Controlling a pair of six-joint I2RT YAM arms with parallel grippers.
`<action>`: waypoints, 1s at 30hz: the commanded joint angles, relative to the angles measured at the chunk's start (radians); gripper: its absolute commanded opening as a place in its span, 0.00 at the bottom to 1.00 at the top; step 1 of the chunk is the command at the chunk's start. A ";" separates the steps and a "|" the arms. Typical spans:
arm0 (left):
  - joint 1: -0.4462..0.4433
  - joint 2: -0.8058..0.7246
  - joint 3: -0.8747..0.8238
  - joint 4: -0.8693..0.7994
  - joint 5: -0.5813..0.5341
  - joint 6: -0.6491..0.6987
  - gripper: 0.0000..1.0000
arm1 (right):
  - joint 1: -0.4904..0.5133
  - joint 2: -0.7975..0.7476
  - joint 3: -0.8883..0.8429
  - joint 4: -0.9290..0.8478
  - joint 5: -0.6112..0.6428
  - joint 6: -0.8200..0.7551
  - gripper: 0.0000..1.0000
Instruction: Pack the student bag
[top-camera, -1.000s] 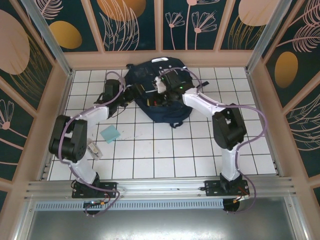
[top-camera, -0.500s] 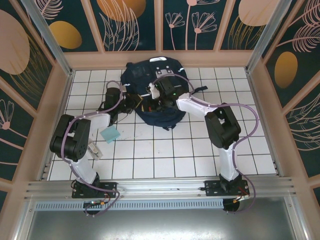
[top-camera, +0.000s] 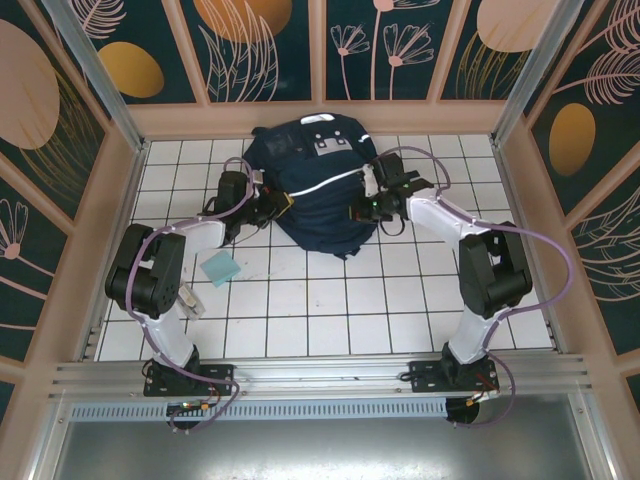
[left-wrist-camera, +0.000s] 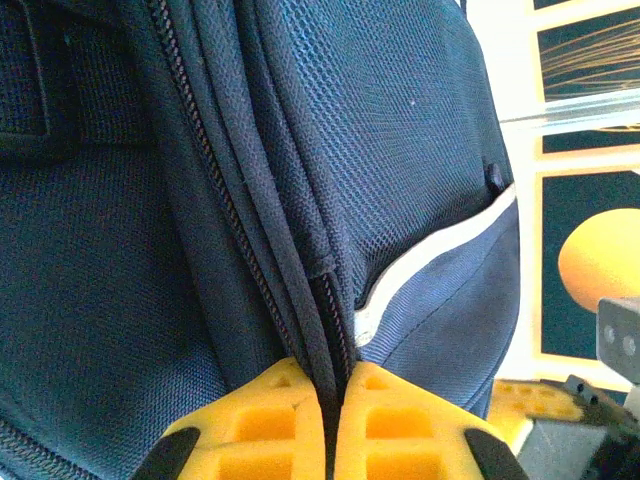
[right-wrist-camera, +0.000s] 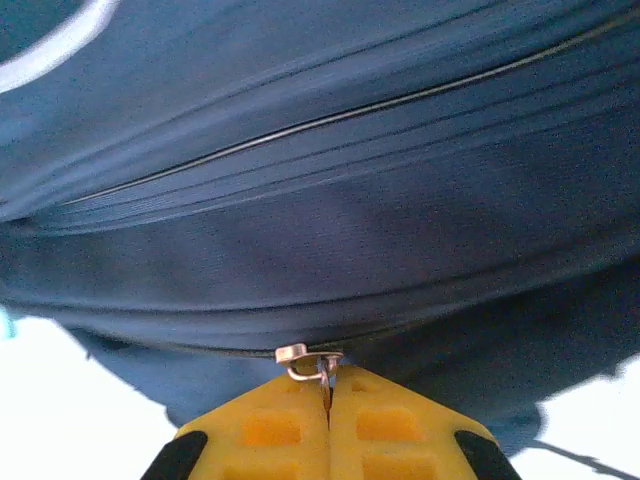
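Looked nearly packed: student bag (top-camera: 318, 185) at the middle of the desk's (top-camera: 330, 310) far edge, zips seemingly drawn closed. Held between both claws: zip seam (left-wrist-camera: 318, 300) pinched in closed left claw (left-wrist-camera: 328, 405), metal zipper pull (right-wrist-camera: 308, 357) pinched in closed right claw (right-wrist-camera: 328, 405). Teal pad (top-camera: 218, 268) lying outside, toward the left edge.

A large navy-blue fabric backpack (top-camera: 318, 205) lies at the far middle of the white tiled counter (top-camera: 300, 300), close to the back wall. Its front faces up and its body is domed. Grey-white patches (top-camera: 328, 146) sit on the pocket at its far end. A thin white stripe (top-camera: 330, 181) crosses the middle. A small metal zipper pull (right-wrist-camera: 305, 357) stands out from one seam.
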 joint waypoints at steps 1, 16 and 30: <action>0.032 -0.056 0.030 -0.076 -0.067 0.094 0.00 | -0.043 0.018 0.063 -0.062 0.427 -0.089 0.00; 0.127 0.012 0.214 -0.267 -0.160 0.270 0.00 | 0.109 -0.042 -0.023 0.098 0.147 -0.274 0.00; 0.174 -0.147 0.261 -0.426 -0.294 0.237 0.84 | 0.274 0.102 0.085 0.418 -0.274 -0.108 0.00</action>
